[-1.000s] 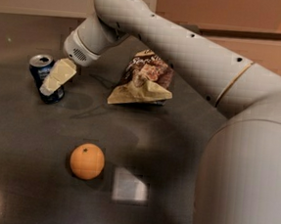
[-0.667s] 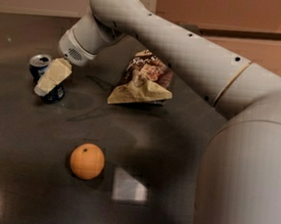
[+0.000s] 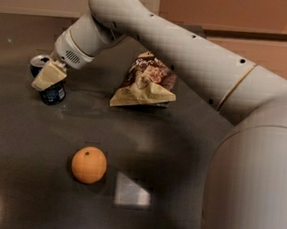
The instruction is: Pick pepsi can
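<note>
The pepsi can (image 3: 54, 93) is dark blue with a silver top and stands at the far left of the dark table (image 3: 180, 155). My gripper (image 3: 46, 79) is at the can, and its cream-coloured end covers the can's middle from the front. Only the can's silver rim and lower body show. The arm reaches in from the right, across the top of the view.
An orange (image 3: 89, 165) lies at the front, left of centre. A crumpled brown chip bag (image 3: 146, 84) sits right of the can, under the arm. A pale square reflection (image 3: 133, 191) shows beside the orange. The table's back edge meets a tan wall.
My gripper has shifted a little to the left across the front of the can. The can, the orange and the bag have stayed in place.
</note>
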You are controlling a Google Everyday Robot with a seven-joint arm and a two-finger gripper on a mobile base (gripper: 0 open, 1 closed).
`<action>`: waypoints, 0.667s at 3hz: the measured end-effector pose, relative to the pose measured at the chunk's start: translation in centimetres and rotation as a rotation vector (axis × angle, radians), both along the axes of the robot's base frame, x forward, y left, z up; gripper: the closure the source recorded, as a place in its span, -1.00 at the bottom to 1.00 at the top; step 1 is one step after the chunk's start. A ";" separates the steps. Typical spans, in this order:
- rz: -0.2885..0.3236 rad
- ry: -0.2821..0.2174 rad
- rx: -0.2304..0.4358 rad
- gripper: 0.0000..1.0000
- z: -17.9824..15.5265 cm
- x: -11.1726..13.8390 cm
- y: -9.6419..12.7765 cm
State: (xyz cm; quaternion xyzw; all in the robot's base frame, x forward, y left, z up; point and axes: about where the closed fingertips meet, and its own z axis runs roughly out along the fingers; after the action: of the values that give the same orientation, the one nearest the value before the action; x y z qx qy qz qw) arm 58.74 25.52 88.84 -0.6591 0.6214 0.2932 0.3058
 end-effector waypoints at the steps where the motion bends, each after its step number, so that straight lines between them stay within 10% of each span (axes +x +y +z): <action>1: 0.020 0.005 0.009 0.32 0.3 -0.5 0.1; 2: 0.055 0.003 0.028 0.78 1.4 -0.9 0.0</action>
State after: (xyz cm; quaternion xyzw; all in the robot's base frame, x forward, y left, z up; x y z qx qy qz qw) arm 57.85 25.49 90.26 -0.6711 0.5992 0.3115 0.3059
